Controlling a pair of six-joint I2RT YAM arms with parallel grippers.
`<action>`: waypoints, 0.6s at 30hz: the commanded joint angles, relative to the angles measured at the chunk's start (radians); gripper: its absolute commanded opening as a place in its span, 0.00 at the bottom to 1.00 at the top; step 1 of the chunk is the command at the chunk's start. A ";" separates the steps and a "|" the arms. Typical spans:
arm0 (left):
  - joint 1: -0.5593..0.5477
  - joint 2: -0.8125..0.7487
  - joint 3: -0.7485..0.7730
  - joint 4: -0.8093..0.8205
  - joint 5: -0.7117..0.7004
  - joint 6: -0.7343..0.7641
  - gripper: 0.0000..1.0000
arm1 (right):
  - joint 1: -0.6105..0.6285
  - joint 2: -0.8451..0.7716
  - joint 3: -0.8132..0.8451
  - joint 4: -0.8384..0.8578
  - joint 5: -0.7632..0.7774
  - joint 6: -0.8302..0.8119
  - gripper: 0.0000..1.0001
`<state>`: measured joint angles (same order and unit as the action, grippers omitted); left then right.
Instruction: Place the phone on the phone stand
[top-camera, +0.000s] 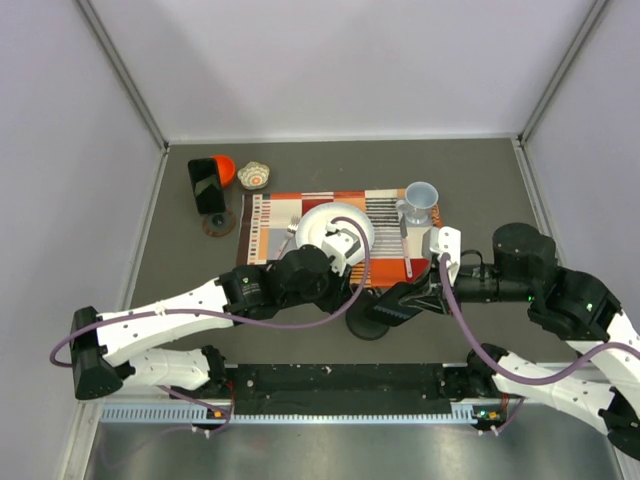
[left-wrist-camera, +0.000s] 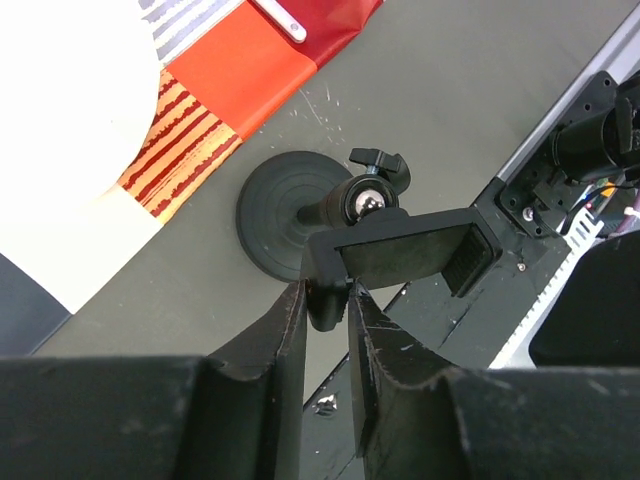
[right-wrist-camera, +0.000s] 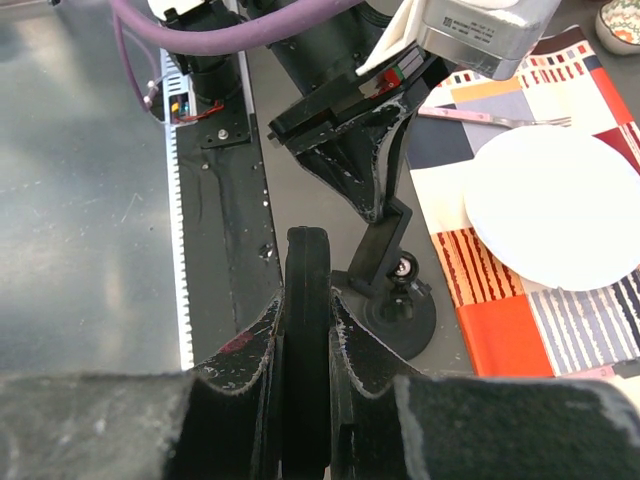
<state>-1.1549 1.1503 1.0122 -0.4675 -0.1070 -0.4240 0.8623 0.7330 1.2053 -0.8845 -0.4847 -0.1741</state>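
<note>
1. Phone (right-wrist-camera: 305, 270): this flat black rectangular slab with rounded corners is seen edge-on. It is clamped between the fingers of the right gripper (right-wrist-camera: 306, 305), high over the near middle of the table and just beside the black round-based post (left-wrist-camera: 275, 215).
2. The left gripper (left-wrist-camera: 325, 295) is pinched together on one end of the post's black clamp head (left-wrist-camera: 410, 250). Because the phone is held so near this clamp, the phone stand's holder, it could be fed in there next.
3. A tilted dark plate on a round brown disc is set at the far left, well apart from the phone. The white left arm (top-camera: 180, 305) lies between them.
4. The phone appears to be gripped by its broad faces only, so a slip or twist could be caused by a fast swing.
5. The post could be tipped if the clamp head is dragged sideways before it is released.
6. The phone stand looks light, and it could be pushed back or toppled if the phone is set down hard or off-centre.
</note>
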 joint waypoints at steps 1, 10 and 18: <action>-0.006 0.005 0.037 0.046 -0.026 0.020 0.19 | 0.011 0.011 0.034 0.087 -0.051 -0.016 0.00; -0.005 -0.015 0.022 0.055 0.000 0.112 0.00 | 0.010 0.117 0.039 0.134 -0.184 -0.105 0.00; -0.005 -0.041 -0.014 0.070 0.163 0.270 0.00 | 0.020 0.226 0.044 0.226 -0.305 -0.191 0.00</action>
<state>-1.1545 1.1435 1.0103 -0.4614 -0.0853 -0.2356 0.8627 0.9520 1.2064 -0.8169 -0.6785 -0.3038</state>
